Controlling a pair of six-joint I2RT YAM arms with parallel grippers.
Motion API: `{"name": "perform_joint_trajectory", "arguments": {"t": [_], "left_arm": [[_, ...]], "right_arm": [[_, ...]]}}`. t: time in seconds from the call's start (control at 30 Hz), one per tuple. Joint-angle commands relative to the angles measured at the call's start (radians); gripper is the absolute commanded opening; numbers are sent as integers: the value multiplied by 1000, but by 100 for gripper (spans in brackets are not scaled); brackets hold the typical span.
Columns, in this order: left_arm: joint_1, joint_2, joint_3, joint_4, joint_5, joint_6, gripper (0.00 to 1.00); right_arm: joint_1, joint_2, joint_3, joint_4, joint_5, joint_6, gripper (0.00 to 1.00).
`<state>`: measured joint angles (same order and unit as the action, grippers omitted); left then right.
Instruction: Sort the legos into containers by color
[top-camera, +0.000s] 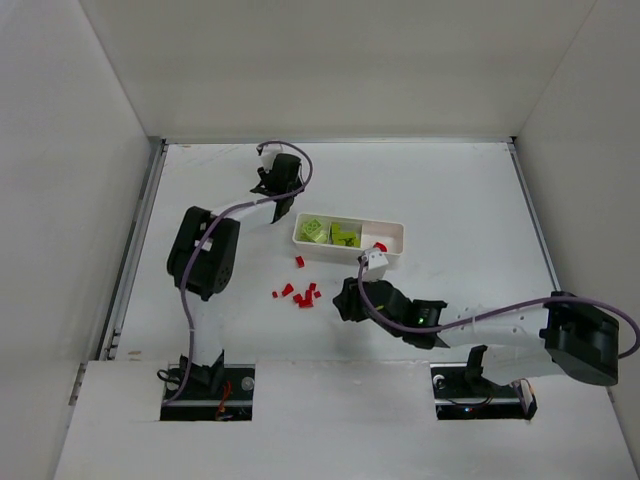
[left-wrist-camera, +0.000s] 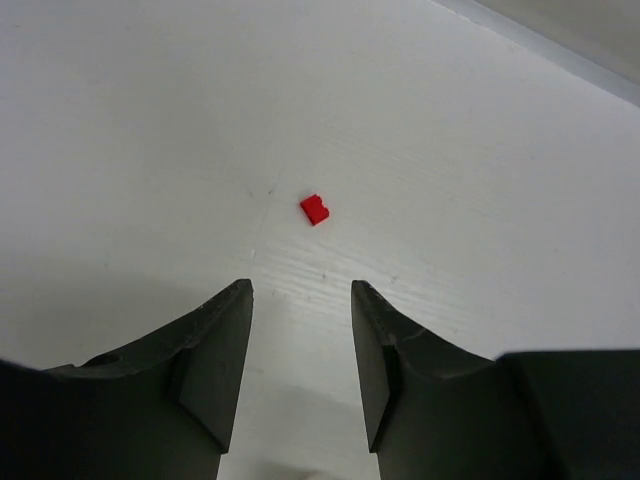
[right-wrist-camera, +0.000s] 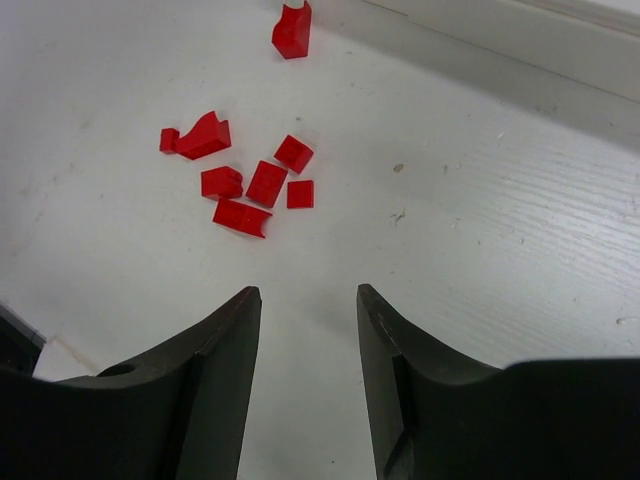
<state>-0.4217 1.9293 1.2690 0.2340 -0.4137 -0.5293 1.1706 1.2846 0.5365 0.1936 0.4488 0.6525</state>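
The red bricks (top-camera: 303, 293) lie in a loose scatter at the middle of the counter (top-camera: 450, 200), with one more red brick (top-camera: 299, 261) a little above them, just in front of the tray's left end. The tray sits right of centre in the overhead view; a green brick (top-camera: 315, 230) lies in its left compartment, another green brick (top-camera: 346, 236) in the middle one, and a red piece (top-camera: 381, 246) in the right one.

The right wrist view brings the scatter close in its upper left and shows the bricks as separate pieces, some touching, while the overhead view gives only a red cluster. The right fingers (right-wrist-camera: 215, 360) stand spread below them, holding nothing.

The left wrist view shows a lone red brick (left-wrist-camera: 315, 209) on bare counter, just beyond the left fingers (left-wrist-camera: 222, 350), which are also spread and hold nothing. I cannot find this brick from overhead, where that arm reaches to the upper centre of the frame.

The counter is white and faintly scuffed, closed in by plain white walls (top-camera: 60, 150) at the left, back and right.
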Motion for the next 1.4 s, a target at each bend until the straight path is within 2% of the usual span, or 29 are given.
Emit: {"name": "perform_joint_trajectory", "arguments": {"t": [0.0, 0.23, 0.67, 1.1, 1.23, 1.37], "left_arm": [[21, 104, 148, -91, 35, 81, 40], [36, 264, 342, -168, 38, 124, 38], [24, 384, 444, -208, 12, 186, 33], [24, 384, 411, -191, 7, 195, 16], [25, 314, 316, -124, 15, 189, 11], [33, 196, 199, -59, 36, 158, 10]], "right_arm": [[22, -53, -12, 24, 37, 38, 49], [34, -80, -15, 23, 37, 47, 49], [40, -88, 10, 18, 39, 32, 49], [39, -91, 2, 18, 39, 33, 50], [36, -39, 16, 26, 24, 26, 52], [53, 51, 55, 29, 22, 9, 56]]}}
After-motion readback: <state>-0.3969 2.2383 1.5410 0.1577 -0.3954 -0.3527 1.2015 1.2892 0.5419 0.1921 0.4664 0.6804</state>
